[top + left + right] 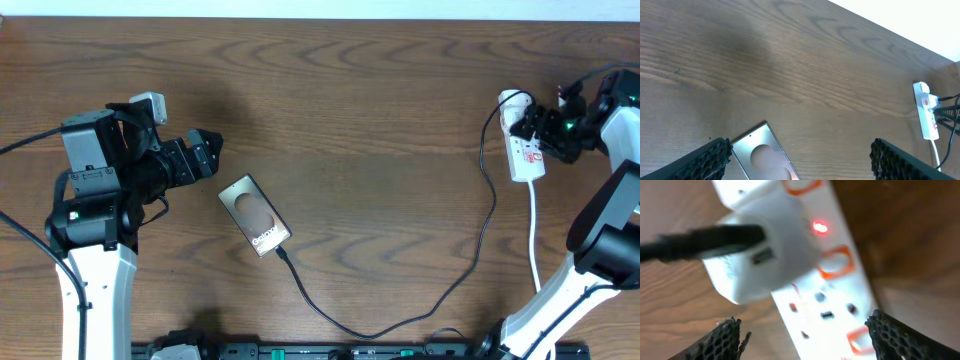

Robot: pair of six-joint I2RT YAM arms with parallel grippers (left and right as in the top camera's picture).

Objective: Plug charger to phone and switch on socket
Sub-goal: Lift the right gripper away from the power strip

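Nearest the arm bases, the charger [400, 322] is seen lying in a long loop on the wooden worktop [380, 120], its thin black cable swinging out towards the near edge and climbing away on the right. At its left end the cable is met by the phone [254, 215], which lies flat and turned at an angle, screen up; the tip is seen at the phone's near short edge. Just beyond the phone's far end, and apart from it, the left end effector [213, 155] is held released, fingers spread wide. In the left wrist view the top of the phone is framed between those fingers, closer to the left one, with nothing gripped. Further off, at the far right, the socket [525, 150] is found lying lengthwise, with its white cord [533, 230] trailing back towards the near edge. The right end effector [540, 128] is poised directly over it, released too. In the right wrist view the white strip is seen passing between the two spread fingers [727, 337]; whether it is touched cannot be told. A white plug [765, 255] with the black cable is seated in the socket, and a red lamp [820, 227] beside it is lit.
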